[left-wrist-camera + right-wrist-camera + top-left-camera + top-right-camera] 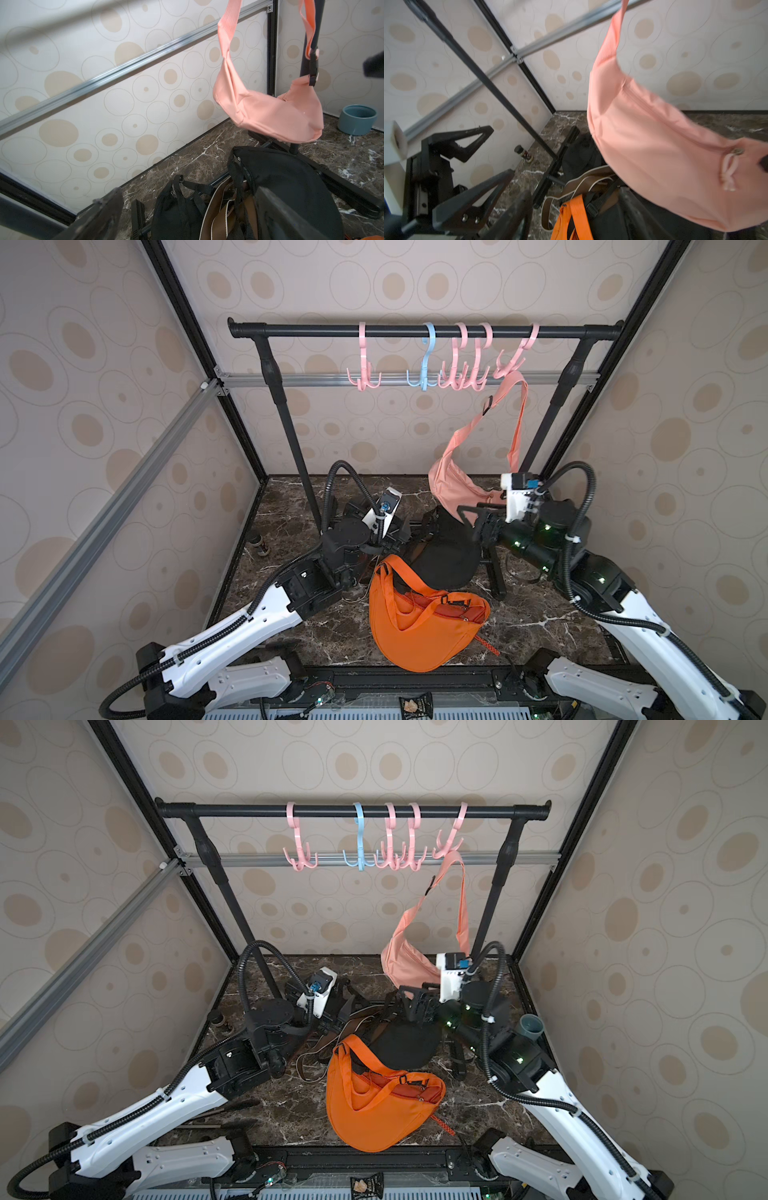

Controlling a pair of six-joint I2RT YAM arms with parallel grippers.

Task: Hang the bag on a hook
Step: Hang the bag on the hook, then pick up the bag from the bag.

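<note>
left wrist view shows the pink bag [270, 112] clear of the worktop [353, 158]; its strap [227, 31] over the end pink hook [519, 354] carries it; we see left jaws and right jaws open, empty.

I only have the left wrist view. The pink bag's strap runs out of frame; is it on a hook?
Observer: Yes. In both top views the strap of the pink bag loops over the rightmost pink hook on the rail.
Operator: Any hooks free?
Observer: Four hang bare: the blue hook and three pink hooks.
Operator: Any bags not hung?
Observer: An orange bag lies on the floor by the black bag.
</note>
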